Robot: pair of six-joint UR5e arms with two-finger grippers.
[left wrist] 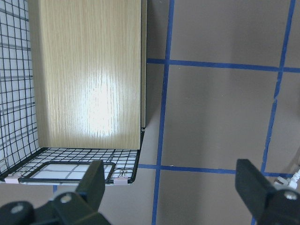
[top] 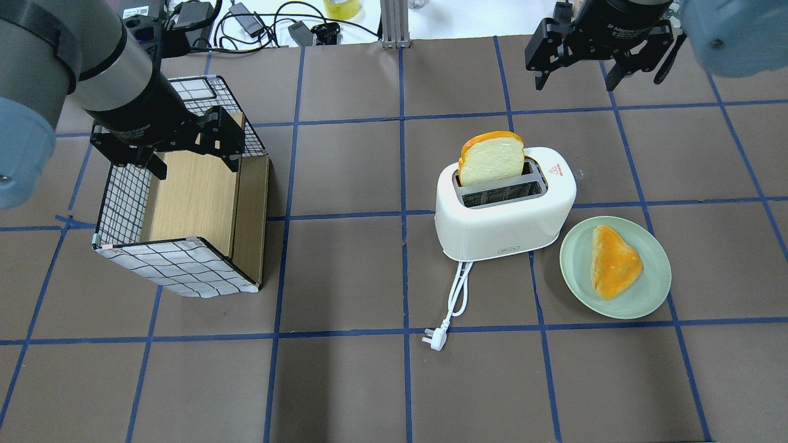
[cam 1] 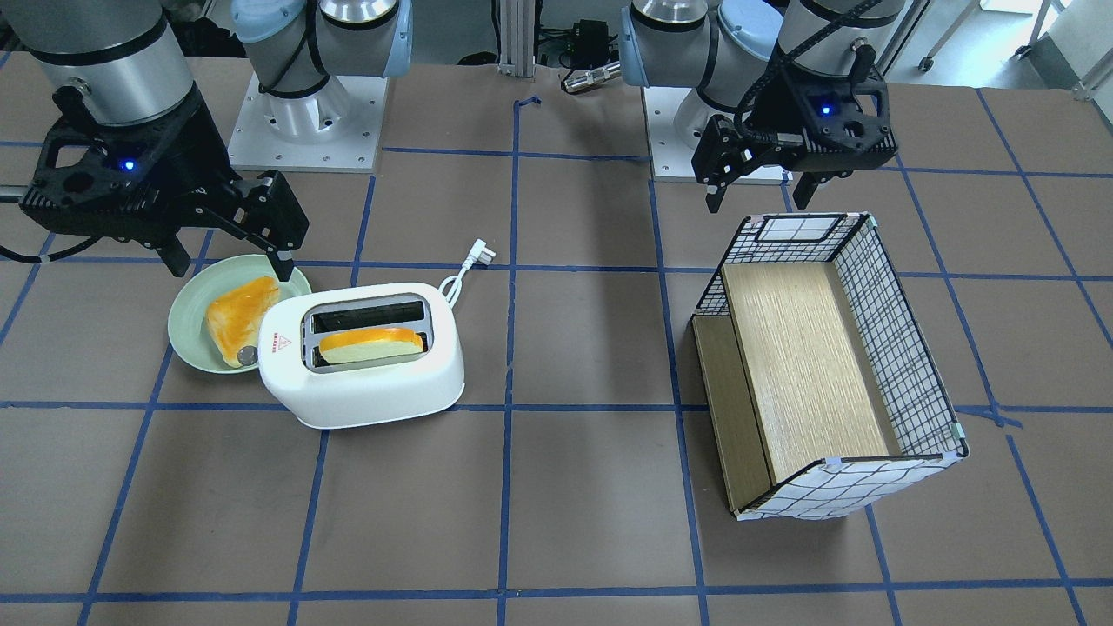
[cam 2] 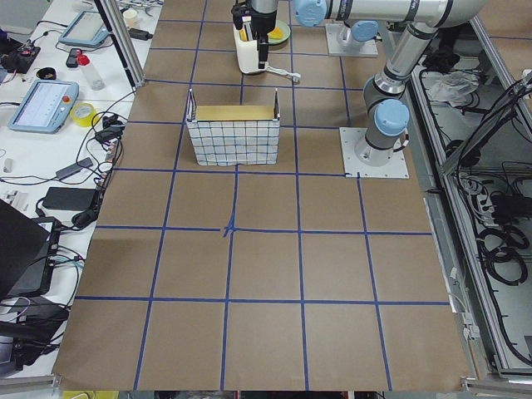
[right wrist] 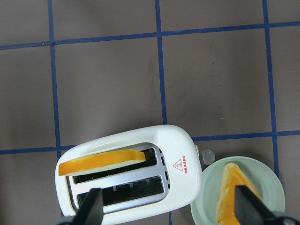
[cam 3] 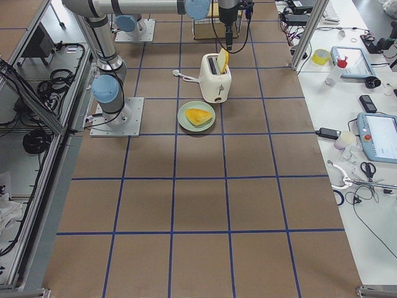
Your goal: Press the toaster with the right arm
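Observation:
The white toaster (top: 498, 227) stands right of the table's middle, its cord and plug (top: 436, 339) trailing toward the robot. It also shows in the front view (cam 1: 374, 382) and the right wrist view (right wrist: 178, 140). A bread slice (top: 491, 159) stands up in its far slot. A small grey knob (right wrist: 207, 155) sits at the end next to the plate. My right gripper (top: 575, 74) hangs open and empty, raised above the table beyond the toaster, apart from it; the front view (cam 1: 228, 261) shows it over the plate. My left gripper (top: 194, 165) is open and empty over the basket.
A green plate (top: 652, 289) with an orange-topped toast slice (top: 615, 261) lies just right of the toaster. A wire-grid basket (top: 178, 271) with a wooden floor stands at the left. Blue tape lines cross the brown table.

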